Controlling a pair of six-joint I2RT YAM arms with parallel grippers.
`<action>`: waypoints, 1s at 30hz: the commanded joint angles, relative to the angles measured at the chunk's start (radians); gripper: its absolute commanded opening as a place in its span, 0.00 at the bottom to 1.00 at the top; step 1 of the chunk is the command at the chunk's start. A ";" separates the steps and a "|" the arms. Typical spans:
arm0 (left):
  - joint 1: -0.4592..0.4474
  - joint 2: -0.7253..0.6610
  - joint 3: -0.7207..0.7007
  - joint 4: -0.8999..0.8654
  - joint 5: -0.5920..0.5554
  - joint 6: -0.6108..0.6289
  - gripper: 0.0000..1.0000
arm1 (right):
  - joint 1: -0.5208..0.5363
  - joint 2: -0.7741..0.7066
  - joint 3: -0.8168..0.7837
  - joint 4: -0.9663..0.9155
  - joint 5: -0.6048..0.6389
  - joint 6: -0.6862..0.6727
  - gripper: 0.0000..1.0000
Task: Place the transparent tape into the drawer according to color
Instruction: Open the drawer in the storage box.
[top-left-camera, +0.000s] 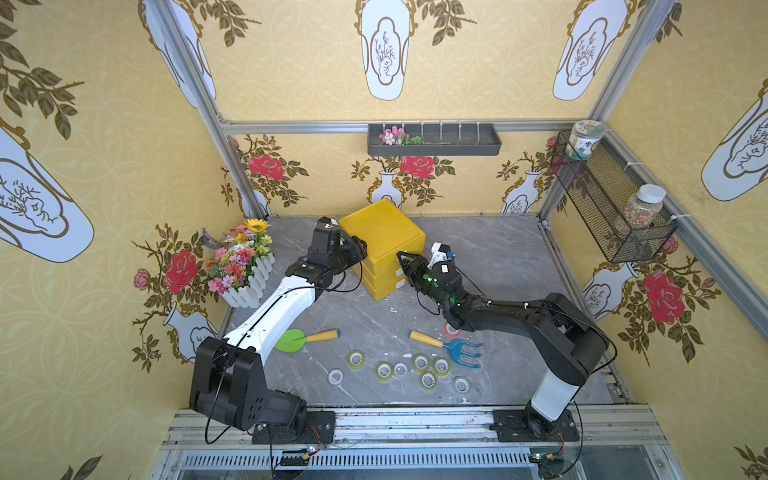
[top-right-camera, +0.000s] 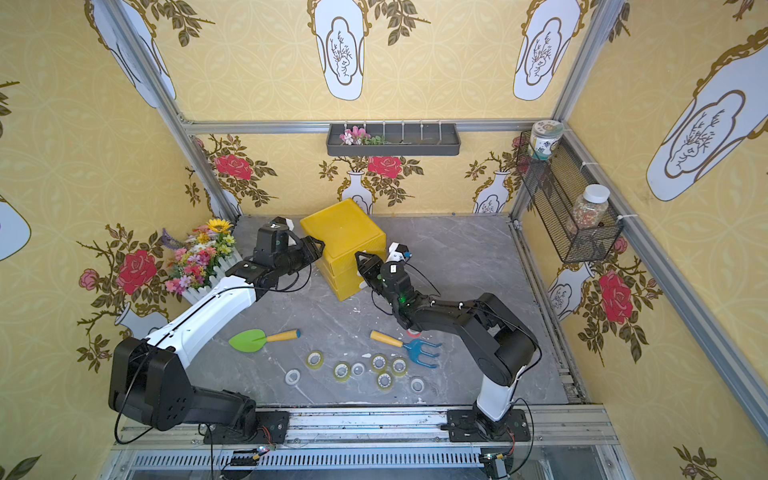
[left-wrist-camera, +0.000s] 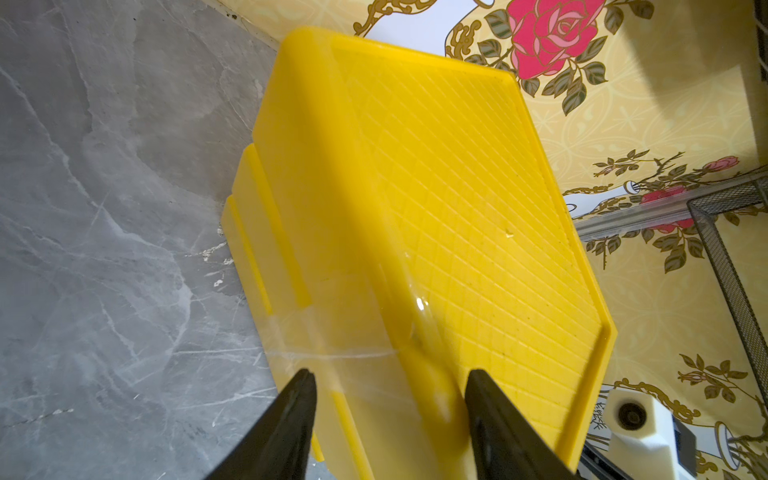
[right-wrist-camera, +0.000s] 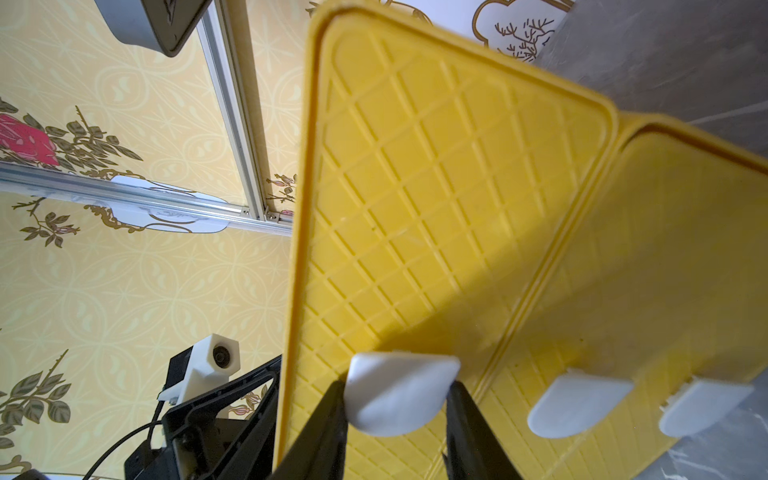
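Opening the top drawer (top-left-camera: 382, 262): right gripper (right-wrist-camera: 399, 388) pinches its white handle (right-wrist-camera: 401, 399); left gripper (left-wrist-camera: 388, 380), jaws partly apart, straddles the cabinet (top-left-camera: 380, 228) edge. Tape rolls (top-left-camera: 421, 363) lie on the table (top-left-camera: 498, 257); next, pull straight outward.

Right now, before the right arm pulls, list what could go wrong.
The right hand pinches just the small rounded white handle; it might slip off. The left hand only straddles an edge of the yellow drawer unit, which may slide with the pull. A red tape roll lies under the right arm and could get knocked.
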 joint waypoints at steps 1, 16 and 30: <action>0.003 0.013 -0.007 -0.051 0.003 0.012 0.64 | -0.006 0.007 -0.015 0.064 -0.006 -0.007 0.38; 0.026 0.036 -0.003 -0.053 0.023 0.002 0.65 | -0.009 -0.084 -0.147 0.061 -0.014 0.046 0.36; 0.030 0.045 0.002 -0.060 0.018 0.004 0.65 | -0.024 -0.321 -0.266 -0.166 0.000 0.021 0.36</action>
